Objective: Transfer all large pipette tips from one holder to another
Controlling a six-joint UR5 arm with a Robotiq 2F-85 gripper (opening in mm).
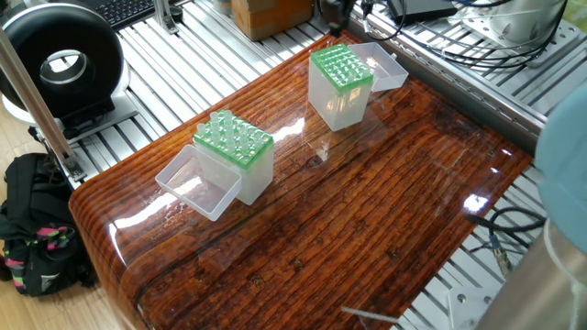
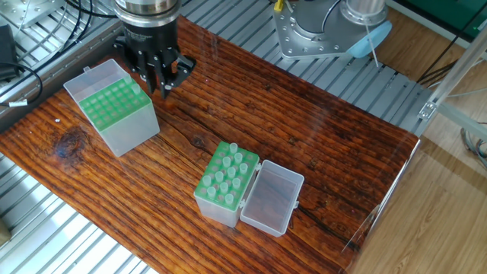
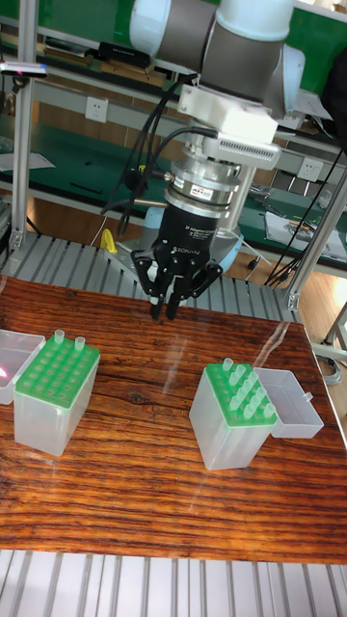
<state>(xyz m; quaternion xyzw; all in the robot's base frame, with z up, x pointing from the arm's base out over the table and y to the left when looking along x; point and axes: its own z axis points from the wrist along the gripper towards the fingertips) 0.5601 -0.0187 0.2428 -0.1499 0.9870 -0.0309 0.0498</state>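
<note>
Two clear holders with green racks stand on the wooden table. The nearly bare holder (image 2: 114, 110) (image 3: 56, 386) (image 1: 341, 81) carries two large pipette tips (image 3: 67, 339) at its back edge. The other holder (image 2: 227, 181) (image 3: 236, 413) (image 1: 235, 151) carries several large pipette tips (image 2: 228, 169) (image 3: 246, 388). My black gripper (image 2: 164, 82) (image 3: 164, 310) hangs above the table just beside the nearly bare holder, on the side facing the fuller one. Its fingers are drawn together and I see nothing between them. In one fixed view it is almost out of frame at the top.
Each holder has a clear hinged lid lying open beside it (image 2: 271, 199) (image 3: 295, 401) (image 1: 194, 181). The arm's base (image 2: 323, 30) stands on the slotted metal frame behind the table. Cables (image 1: 459, 41) lie along the far edge.
</note>
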